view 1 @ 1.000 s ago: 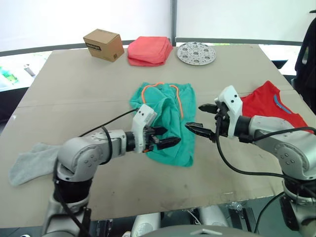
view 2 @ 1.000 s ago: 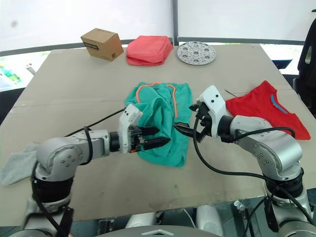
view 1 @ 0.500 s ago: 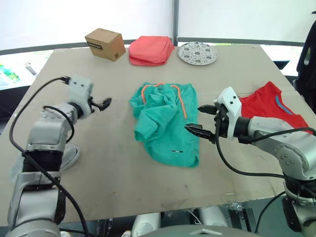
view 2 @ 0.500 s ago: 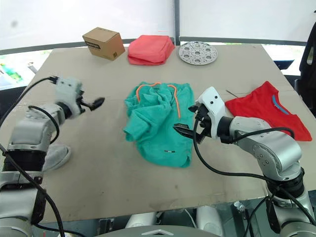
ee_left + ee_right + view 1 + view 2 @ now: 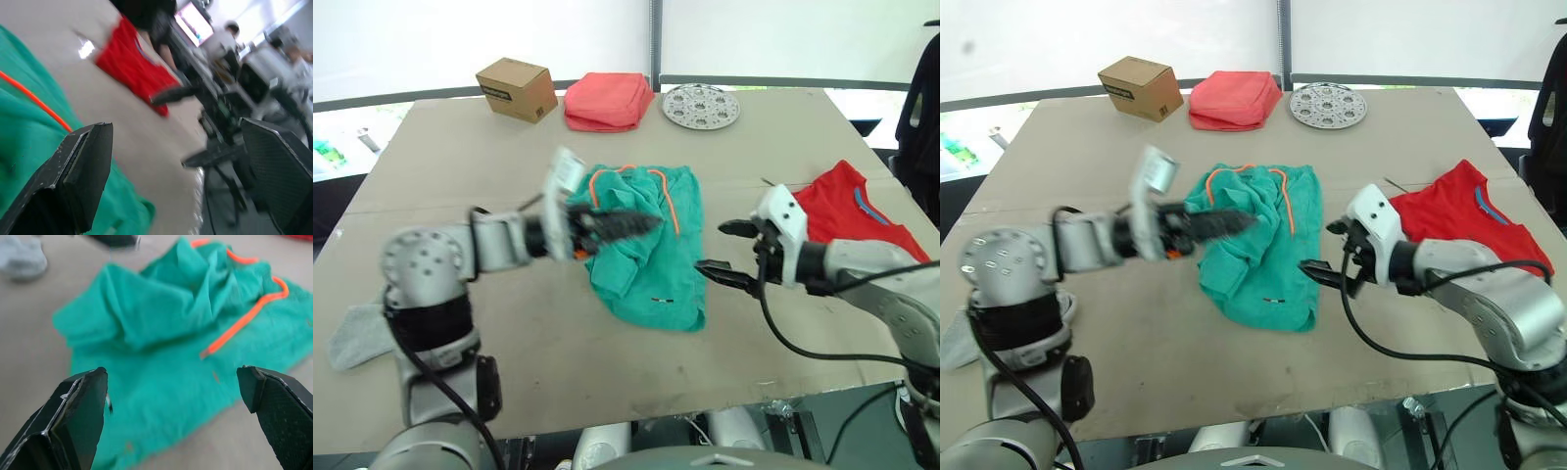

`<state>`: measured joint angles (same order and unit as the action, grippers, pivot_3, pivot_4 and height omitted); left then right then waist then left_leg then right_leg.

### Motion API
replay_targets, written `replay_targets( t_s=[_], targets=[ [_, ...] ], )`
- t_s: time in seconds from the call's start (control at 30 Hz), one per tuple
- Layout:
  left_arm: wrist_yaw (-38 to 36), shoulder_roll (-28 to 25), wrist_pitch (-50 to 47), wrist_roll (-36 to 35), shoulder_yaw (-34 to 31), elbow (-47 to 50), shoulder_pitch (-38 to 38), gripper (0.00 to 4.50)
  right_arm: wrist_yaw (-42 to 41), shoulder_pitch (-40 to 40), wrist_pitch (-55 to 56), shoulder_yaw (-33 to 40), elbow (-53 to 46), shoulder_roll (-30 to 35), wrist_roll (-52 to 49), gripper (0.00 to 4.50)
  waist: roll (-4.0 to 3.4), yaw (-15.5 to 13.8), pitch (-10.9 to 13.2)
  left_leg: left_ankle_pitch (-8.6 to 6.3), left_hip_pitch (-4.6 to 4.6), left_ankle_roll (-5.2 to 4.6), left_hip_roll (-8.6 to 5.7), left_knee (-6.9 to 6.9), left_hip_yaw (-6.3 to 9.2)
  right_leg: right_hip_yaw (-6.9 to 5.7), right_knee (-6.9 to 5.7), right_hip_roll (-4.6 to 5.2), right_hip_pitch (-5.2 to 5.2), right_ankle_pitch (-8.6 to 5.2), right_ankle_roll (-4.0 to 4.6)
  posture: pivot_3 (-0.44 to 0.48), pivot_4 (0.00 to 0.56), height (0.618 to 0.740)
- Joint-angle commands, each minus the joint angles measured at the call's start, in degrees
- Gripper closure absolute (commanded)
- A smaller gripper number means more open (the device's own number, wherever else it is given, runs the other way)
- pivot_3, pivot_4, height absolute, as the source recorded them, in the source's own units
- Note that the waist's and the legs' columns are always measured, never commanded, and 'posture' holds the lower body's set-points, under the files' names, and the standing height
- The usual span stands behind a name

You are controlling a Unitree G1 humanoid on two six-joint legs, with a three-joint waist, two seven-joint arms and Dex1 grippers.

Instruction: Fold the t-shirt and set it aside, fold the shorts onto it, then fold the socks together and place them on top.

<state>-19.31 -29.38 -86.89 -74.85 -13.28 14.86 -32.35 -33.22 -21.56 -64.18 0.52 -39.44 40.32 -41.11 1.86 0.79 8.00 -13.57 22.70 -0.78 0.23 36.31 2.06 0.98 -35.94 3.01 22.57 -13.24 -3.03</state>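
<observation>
Nothing looks folded from here — my shorts lie rumpled mid-table, t-shirt flat at my right, a sock at my left; left gripper and right gripper both spread, empty.

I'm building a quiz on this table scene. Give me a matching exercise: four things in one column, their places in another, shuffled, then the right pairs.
Things:
1. teal-green fleecy shorts with an orange drawstring
2. bright red short-sleeved t-shirt
3. light grey sock
4. brown cardboard box

Places:
A. far edge of the table, left of the folded coral-pink cloth
B. near the table's left edge
C. middle of the table
D. right side of the table

Pairs: 1-C, 2-D, 3-B, 4-A
</observation>
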Motion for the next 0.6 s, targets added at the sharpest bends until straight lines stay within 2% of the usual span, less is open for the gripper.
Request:
replay_targets(
  t_s=[0.03, 0.1, 0.23, 0.33, 0.4, 0.5, 0.6],
  targets=[
    [2.5, 0.0, 0.4, 4.0, 6.3, 4.9, 2.1, 0.08, 0.0, 2.2, -1.1, 3.9, -5.3, 2.2, -2.7, 0.00, 0.00, 0.0, 0.0, 0.00, -0.01, 0.00, 0.00, 0.00, 0.01, 0.01, -0.01, -0.01, 0.00, 0.00, 0.00, 0.000, 0.150, 0.740],
    [2.1, -0.9, 2.5, 8.2, 10.4, 6.2, 3.7, 0.08, 0.9, 3.2, -1.6, 4.7, -6.4, 2.5, -3.7, 0.00, -0.01, 0.0, 0.0, 0.00, -0.03, 0.00, -0.03, 0.00, -0.02, 0.03, 0.01, -0.04, -0.01, -0.01, 0.01, 0.000, 0.150, 0.740],
    [0.4, -6.0, 16.2, 28.0, 27.5, 5.8, 6.3, 0.08, 3.7, 4.8, -3.0, 6.1, -8.1, 2.0, -5.2, 0.00, -0.01, -0.2, 0.0, 0.00, -0.05, 0.00, -0.12, 0.00, -0.09, 0.11, 0.09, -0.05, -0.03, -0.04, 0.07, 0.000, 0.150, 0.740],
    [-2.9, -8.3, 23.8, 36.4, 34.9, 5.7, 7.9, 0.08, 5.7, 5.2, -3.7, 6.8, -8.9, 1.7, -6.2, 0.00, -0.06, -0.7, -0.1, 0.00, -0.07, 0.00, -0.06, 0.00, -0.10, 0.14, 0.13, 0.02, -0.09, -0.16, 0.28, 0.000, 0.150, 0.740],
    [-5.6, -8.4, 25.5, 37.6, 36.2, 5.7, 9.4, 0.08, 6.8, 5.3, -4.0, 7.2, -9.3, 1.4, -6.9, 0.00, -0.11, -0.9, -0.1, 0.00, -0.07, 0.00, -0.06, 0.00, -0.12, 0.16, 0.17, 0.03, -0.10, -0.16, 0.29, 0.000, 0.150, 0.740],
    [-14.1, -12.0, 35.4, 46.3, 42.8, 1.9, 9.2, 0.80, 8.3, 5.7, -4.0, 7.5, -9.6, 1.3, -7.7, 0.00, -0.14, -1.5, -0.2, 0.00, -0.17, -0.02, -0.05, 0.01, -0.12, 0.14, 0.18, 0.06, -0.20, -0.17, 0.29, 0.000, 0.150, 0.740],
    [-22.1, -14.2, 42.9, 51.7, 45.3, -1.9, 8.1, 2.18, 9.5, 5.8, -3.7, 7.4, -9.7, 1.2, -8.1, 0.00, -0.16, -1.5, -0.2, -0.02, -0.18, -0.05, -0.05, 0.01, -0.15, 0.14, 0.22, 0.06, -0.21, -0.18, 0.30, 0.000, 0.150, 0.740]
  ],
)
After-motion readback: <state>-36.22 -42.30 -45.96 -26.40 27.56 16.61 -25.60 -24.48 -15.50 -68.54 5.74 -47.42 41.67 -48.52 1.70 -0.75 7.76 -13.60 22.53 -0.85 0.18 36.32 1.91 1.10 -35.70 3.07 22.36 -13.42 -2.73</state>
